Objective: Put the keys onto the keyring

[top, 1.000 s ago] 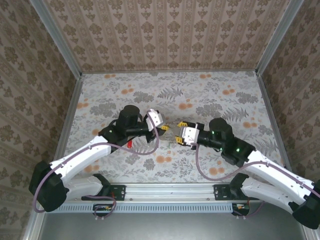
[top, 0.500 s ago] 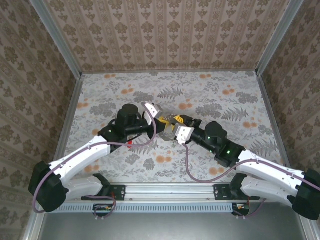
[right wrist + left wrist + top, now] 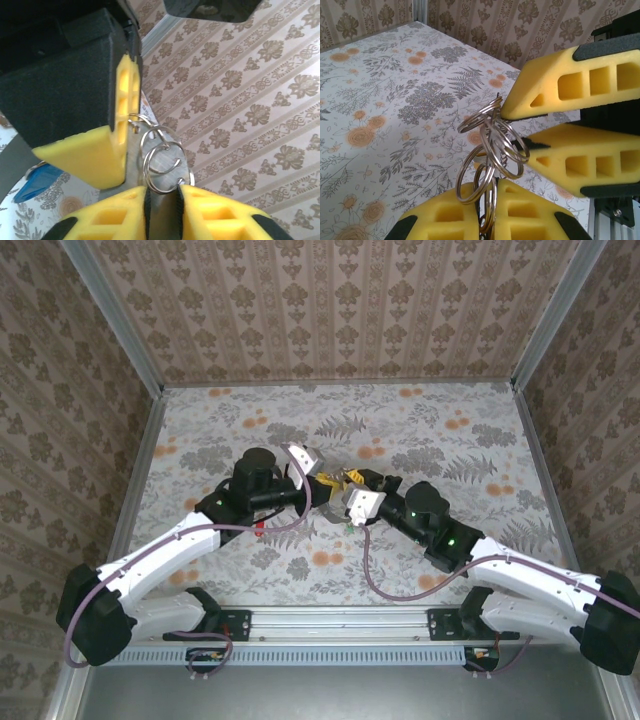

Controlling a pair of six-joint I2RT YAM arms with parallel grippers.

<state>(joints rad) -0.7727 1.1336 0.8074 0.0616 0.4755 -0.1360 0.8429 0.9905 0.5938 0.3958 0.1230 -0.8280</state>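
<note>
— Where, then?
— Above the middle of the tabletop [image 3: 420,430]. Clamped on the keyring [image 3: 495,135]: left gripper [image 3: 490,196]. Nearly together round one loop, right gripper [image 3: 517,127]; pinched or not, cannot tell.
— Handling?
— Probably light, stiff, springy, slippery wire. Best pinched flat across the coil. Tiny red key [image 3: 258,530] lying toward the near edge.

A robot lab test cell: wallpaper panels [image 3: 340,310] in aluminium framing [image 3: 110,315] enclose a floral tabletop [image 3: 430,430].

One left gripper [image 3: 491,191]; one right gripper [image 3: 161,192]; one keyring [image 3: 492,137]; one red key [image 3: 258,530]; one blue key [image 3: 37,182].
</note>
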